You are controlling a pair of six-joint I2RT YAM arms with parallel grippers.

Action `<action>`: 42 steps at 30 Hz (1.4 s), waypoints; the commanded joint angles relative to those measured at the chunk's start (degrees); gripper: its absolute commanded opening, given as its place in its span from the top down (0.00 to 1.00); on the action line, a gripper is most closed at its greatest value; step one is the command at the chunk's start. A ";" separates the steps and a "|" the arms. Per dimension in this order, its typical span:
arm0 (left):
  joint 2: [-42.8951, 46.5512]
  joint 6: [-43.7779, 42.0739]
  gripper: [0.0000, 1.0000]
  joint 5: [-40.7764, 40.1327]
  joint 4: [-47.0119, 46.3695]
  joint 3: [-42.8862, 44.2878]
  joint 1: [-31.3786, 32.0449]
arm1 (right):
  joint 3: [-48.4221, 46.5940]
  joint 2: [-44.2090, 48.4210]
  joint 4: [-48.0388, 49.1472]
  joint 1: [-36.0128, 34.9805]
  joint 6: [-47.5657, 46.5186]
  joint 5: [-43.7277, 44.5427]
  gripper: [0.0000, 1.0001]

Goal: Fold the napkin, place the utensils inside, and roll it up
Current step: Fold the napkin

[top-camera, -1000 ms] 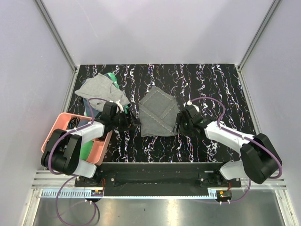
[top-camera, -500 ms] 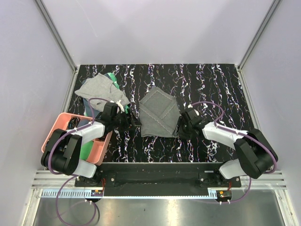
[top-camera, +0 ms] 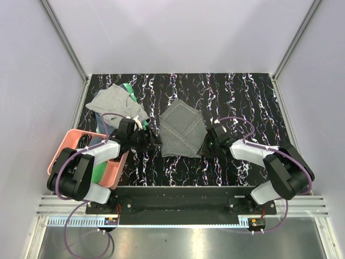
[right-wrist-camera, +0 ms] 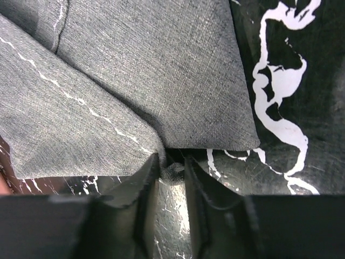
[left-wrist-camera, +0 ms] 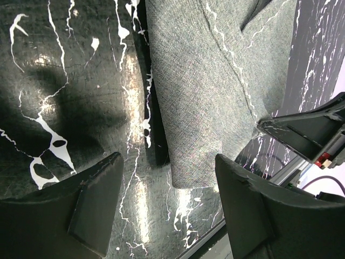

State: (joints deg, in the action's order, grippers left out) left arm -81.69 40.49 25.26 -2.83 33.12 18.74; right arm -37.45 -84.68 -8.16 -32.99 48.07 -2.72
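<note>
Your right jaws are pinching the napkin (top-camera: 182, 129) at its near right corner; left jaws are gaping at its left edge.

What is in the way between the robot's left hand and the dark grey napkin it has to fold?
Nothing visible. The open left hand sits right at the napkin's left edge, with only that edge and bare marbled table beneath. The pink bin and lighter grey cloth lie off to its other side.
</note>
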 commanded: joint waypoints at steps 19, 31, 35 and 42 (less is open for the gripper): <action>0.30 -0.32 0.28 0.76 -3.06 0.01 0.15 | -18.62 -4.34 -10.29 0.65 -18.27 4.65 0.96; -0.40 0.38 0.28 1.29 -3.58 -0.34 0.24 | -19.51 -3.21 -9.59 0.83 -31.55 8.17 0.98; -1.54 0.91 0.28 1.90 -4.55 -0.52 0.33 | -15.47 -3.03 -9.33 0.83 -31.64 8.70 0.98; -3.03 2.04 0.28 2.34 -6.04 -0.69 1.64 | -13.08 -3.47 -6.95 0.83 -30.59 9.22 0.95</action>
State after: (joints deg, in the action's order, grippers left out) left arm -83.66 41.67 25.98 -4.82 32.93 19.42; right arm -50.57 -89.17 -17.72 -32.56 17.93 4.08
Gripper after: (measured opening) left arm 0.715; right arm 0.084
